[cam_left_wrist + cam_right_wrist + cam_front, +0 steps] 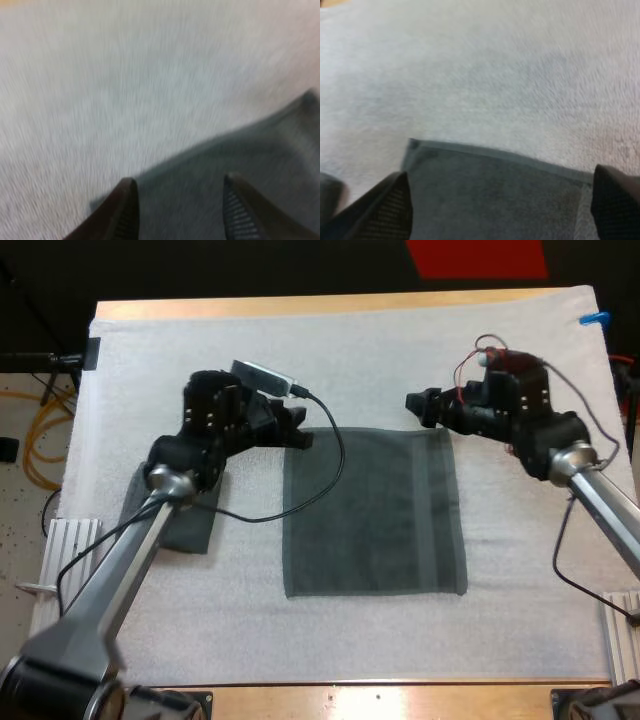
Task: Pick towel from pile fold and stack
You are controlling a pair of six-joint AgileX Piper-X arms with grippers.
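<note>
1. Towel (375,510), dark grey-green, is lying spread flat in the middle of the white mat (300,350), its sides about equally long. Judging by this, picking and spreading are finished and the first fold is being set up.
2. Folded towel (195,530) is lying at 9 o'clock from the spread one, near it but apart and partly under the left arm. It is probably serving as the start of the stack.
3. Left gripper (300,432) is hanging at the spread towel's 11 o'clock corner. In the left wrist view its ribbed black fingers (125,212) are standing apart over the cloth's edge, pinching nothing.
4. Right gripper (415,405) is hanging at the 1 o'clock corner. In the right wrist view it is gaping wide across the hemmed far edge, gripping nothing.
5. The next move is calling for both grippers to draw back from the towel, leaving it flat.
6. The towel is showing as thin, soft and limp, with a stitched hem and a flat woven band running near its 3 o'clock side, so it is likely to sag between the grips. The mat is looking fuzzy and may drag on the cloth.
</note>
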